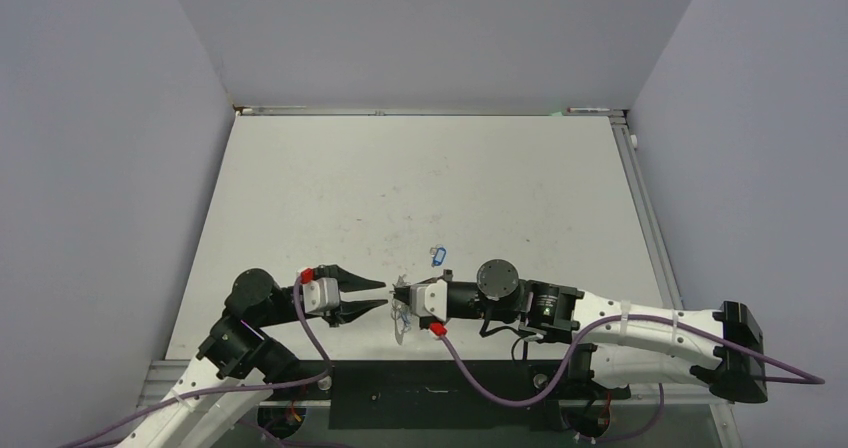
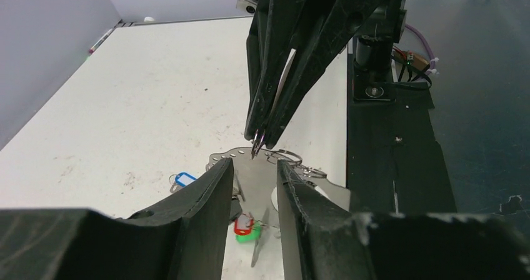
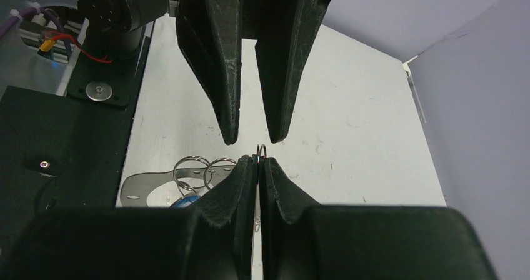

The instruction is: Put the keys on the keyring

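My right gripper (image 1: pixel 397 294) (image 2: pixel 257 146) (image 3: pixel 258 162) is shut on a thin silvery wire loop, the keyring (image 3: pixel 261 149). Only a small arch of it shows past the fingertips. Below hangs or lies a flat silvery plate (image 2: pixel 250 180) (image 3: pixel 139 189) with holes, two split rings (image 3: pixel 190 167) and keys with red and green tags (image 2: pixel 245 229). A blue tag (image 3: pixel 183 200) peeks out under the rings. Another blue-tagged key (image 1: pixel 436 256) (image 2: pixel 184 180) lies alone on the table. My left gripper (image 1: pixel 385 296) (image 2: pixel 255 167) (image 3: pixel 254 137) faces the right one tip to tip, open and holding nothing.
The white table (image 1: pixel 420 188) runs back to grey walls on three sides. Both grippers meet near its front edge, beside the black base strip (image 2: pixel 400 167) (image 3: pixel 56 142) that carries the arm mounts and cables.
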